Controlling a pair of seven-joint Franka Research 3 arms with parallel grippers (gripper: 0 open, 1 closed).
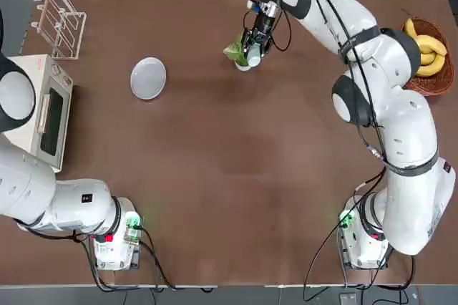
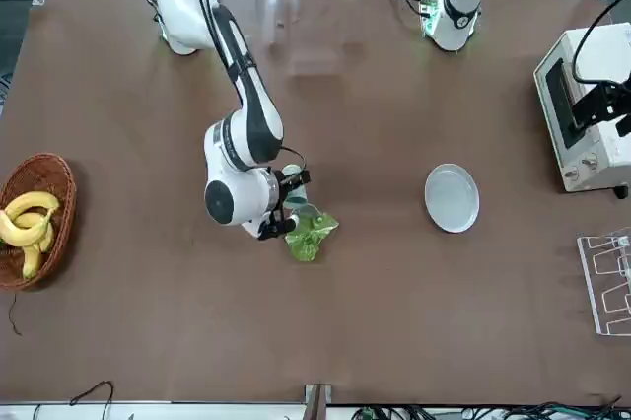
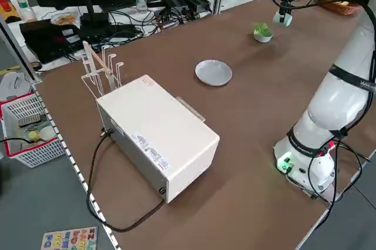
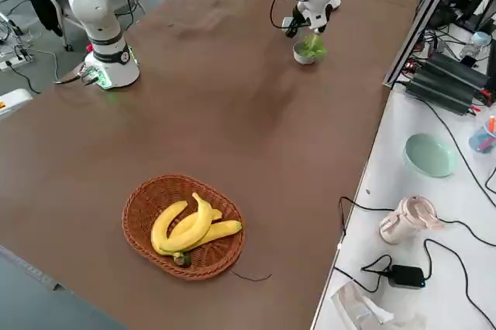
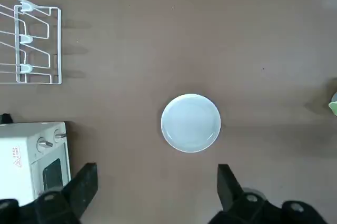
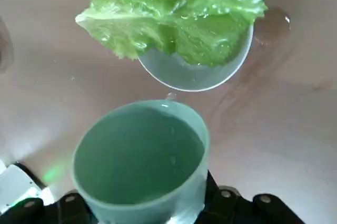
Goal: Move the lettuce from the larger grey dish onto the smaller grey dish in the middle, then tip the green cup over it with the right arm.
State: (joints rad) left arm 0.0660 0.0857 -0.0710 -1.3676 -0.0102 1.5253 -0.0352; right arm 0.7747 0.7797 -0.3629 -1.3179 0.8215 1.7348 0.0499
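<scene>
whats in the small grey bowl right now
The lettuce sits in the smaller grey dish, its leaves hanging over the rim. The bowl's floor beneath the leaves is covered, so anything under them cannot be seen.

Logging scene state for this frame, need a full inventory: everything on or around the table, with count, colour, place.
lettuce: 1, bright green, in the smaller grey dish
smaller grey dish: 1, pale grey, table far middle
larger grey dish: 1, pale grey, bare, left of middle
green cup: 1, mint, held beside the dish
basket: 1, brown wicker, right edge
bananas: bunch, yellow, in basket
oven: 1, white, left edge
rack: 1, white, far left
right gripper: shut on cup
left gripper: open, parked
</scene>
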